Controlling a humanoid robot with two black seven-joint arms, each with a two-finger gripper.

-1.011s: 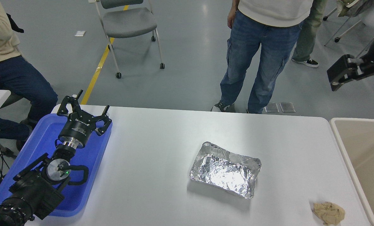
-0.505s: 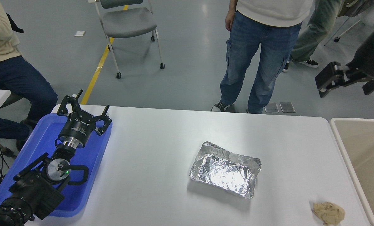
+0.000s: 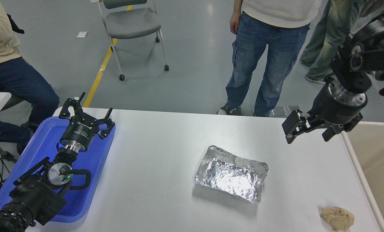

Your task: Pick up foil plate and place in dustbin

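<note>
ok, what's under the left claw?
The blue tray sits under the left claw, which is parked over the tray's far end. The tray's visible floor is bare; the arm covers a strip of it, so that part can't be checked.

Print on left claw (too small): unreadable.

my right pincer: black, with a silver ring at the wrist behind it
my left pincer: black, with pale lettering on its body
foil plate: shiny silver, wrinkled all over
dustbin: tan walls, pale cream rim
tray: bright blue
paper wad: tan, crumpled
surface: plain white
floor: grey, one yellow stripe
</note>
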